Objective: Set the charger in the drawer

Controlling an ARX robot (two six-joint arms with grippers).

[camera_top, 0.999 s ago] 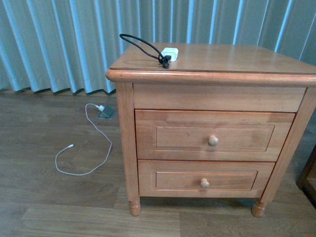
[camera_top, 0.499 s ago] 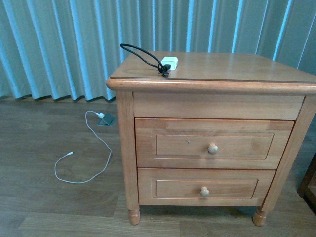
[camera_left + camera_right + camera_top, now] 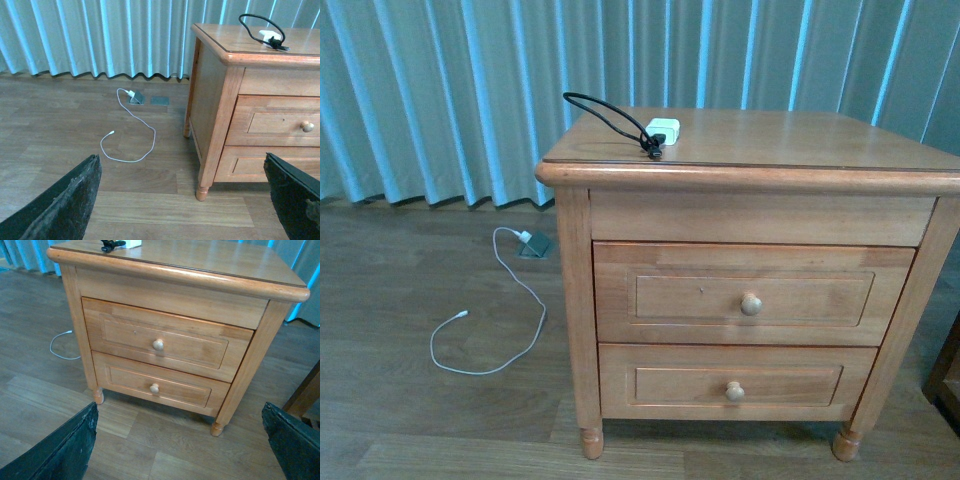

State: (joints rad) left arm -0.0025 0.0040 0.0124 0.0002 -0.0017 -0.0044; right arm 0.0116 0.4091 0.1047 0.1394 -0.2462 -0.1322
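Charger point(image 3: 664, 130) lies on top of the nightstand point(image 3: 800, 135), toward its front-left corner. It is a white cube with its black cable point(image 3: 605, 108) looped out toward the left edge; the cable's plug end sits just beside the cube. Upper drawer point(image 3: 820, 296) is fully closed, with a round pale knob point(image 3: 751, 303) at the centre of the panel. Lower drawer point(image 3: 660, 384) beneath it is also closed. A thin white cable point(image 3: 541, 320) trails across the wood floor point(image 3: 410, 420) left of the nightstand, well apart from the charger. Pale blue curtain point(image 3: 440, 90) hangs behind.

Left tool point(image 3: 180, 165): dark fingers point(image 3: 65, 205) spread wide, nothing between them, out over the floor in front of the nightstand's left side. Right tool point(image 3: 180, 407): fingers point(image 3: 55, 450) also spread wide and holding nothing, facing the drawer fronts, clear of both knobs.
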